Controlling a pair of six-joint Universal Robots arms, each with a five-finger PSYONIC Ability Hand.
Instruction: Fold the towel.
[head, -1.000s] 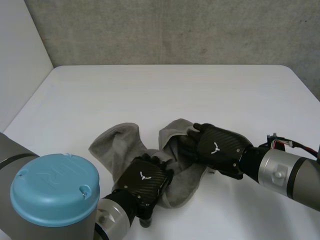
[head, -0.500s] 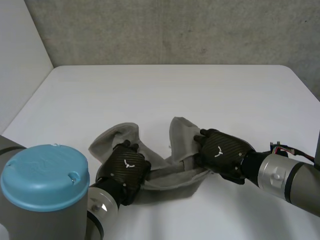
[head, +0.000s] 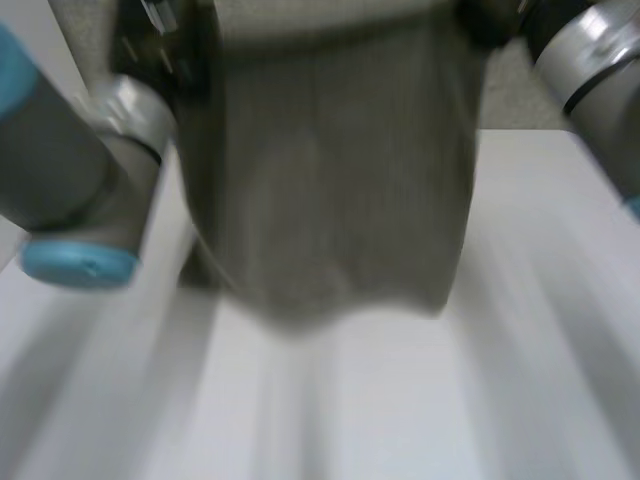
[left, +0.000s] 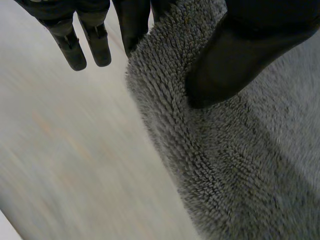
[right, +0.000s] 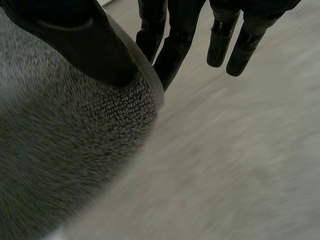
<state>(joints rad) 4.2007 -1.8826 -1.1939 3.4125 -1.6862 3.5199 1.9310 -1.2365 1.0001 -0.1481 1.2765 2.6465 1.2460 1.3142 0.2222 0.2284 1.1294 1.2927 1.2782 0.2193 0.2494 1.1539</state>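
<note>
The towel (head: 330, 180) is hung unfolded, pinched by left hand (left: 235, 65) at 11 o'clock, right hand (right: 85, 45) at 1 o'clock; no folds made yet.

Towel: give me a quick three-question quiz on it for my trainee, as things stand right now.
1. What does the left hand do to the towel?
2. The towel is: A hanging spread between both hands; B bunched in a heap; C folded in half.
3. True or false: the right hand pinches the towel's edge under its thumb.
Key: 1 pinches its edge between thumb and finger; 2 A; 3 true.
</note>
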